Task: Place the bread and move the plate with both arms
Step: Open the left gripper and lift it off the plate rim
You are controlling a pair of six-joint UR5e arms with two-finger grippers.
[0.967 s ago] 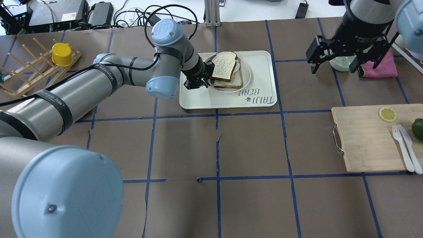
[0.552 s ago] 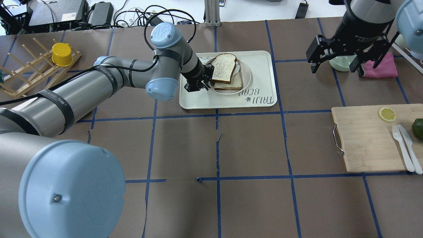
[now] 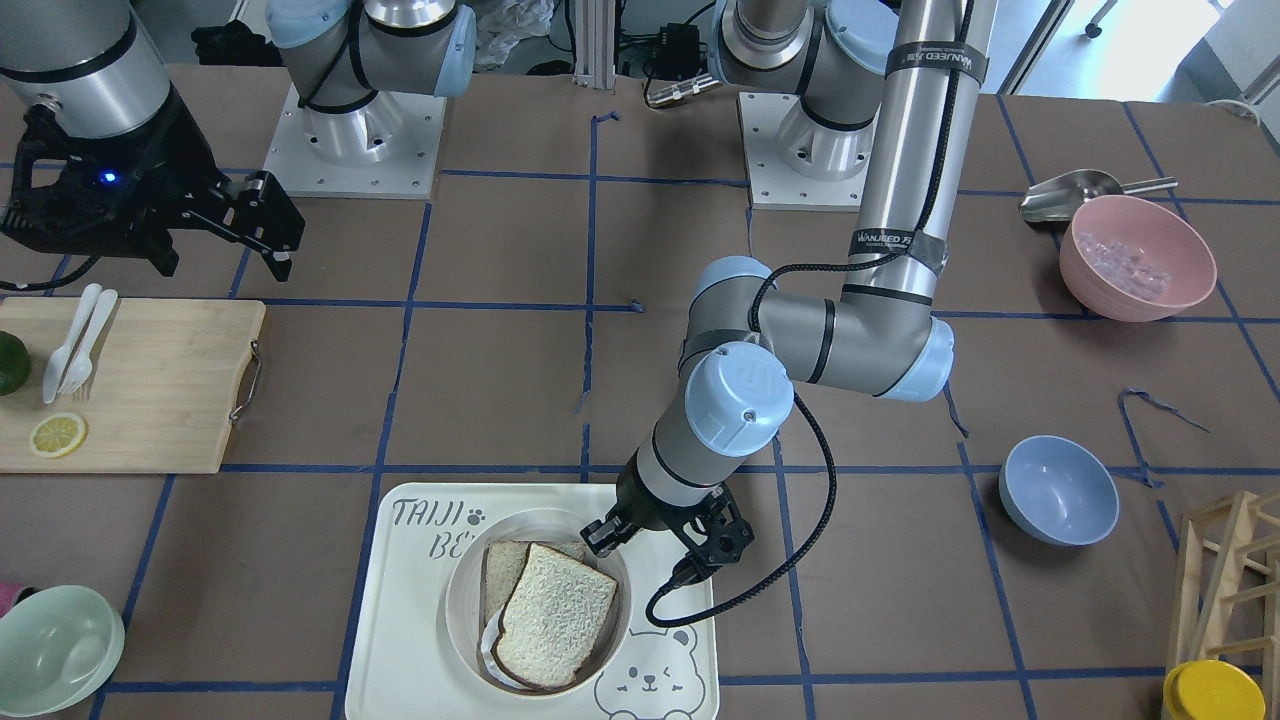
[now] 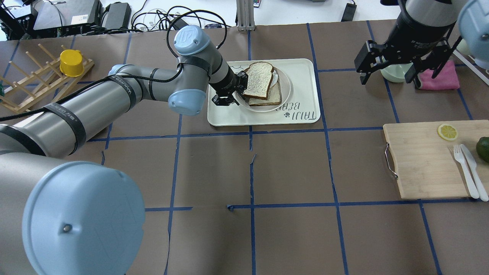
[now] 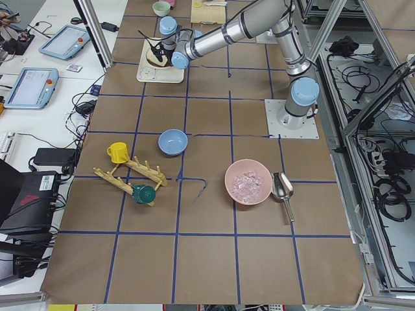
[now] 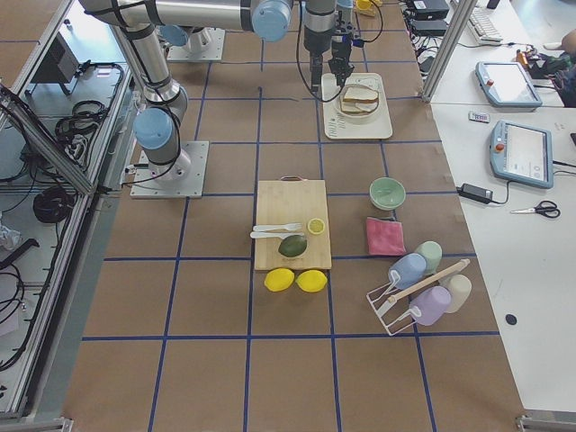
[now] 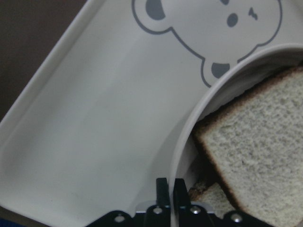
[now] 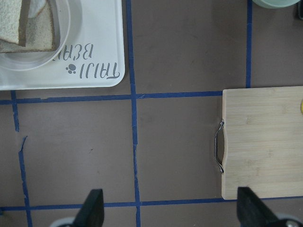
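left wrist view shows the bread point(image 7: 265, 156) lying on the plate point(image 7: 188, 137), with one side leaning on a smaller slice point(image 4: 269, 98). the plate sits on the tray point(image 7: 94, 118). the left gripper point(image 7: 169, 188) is opening at the plate's rim. i think the plate should move slow and stay flat, or the bread may slide off. the right gripper point(image 8: 170, 210) hangs wide open, far away, and should come to take the other side of the rim.
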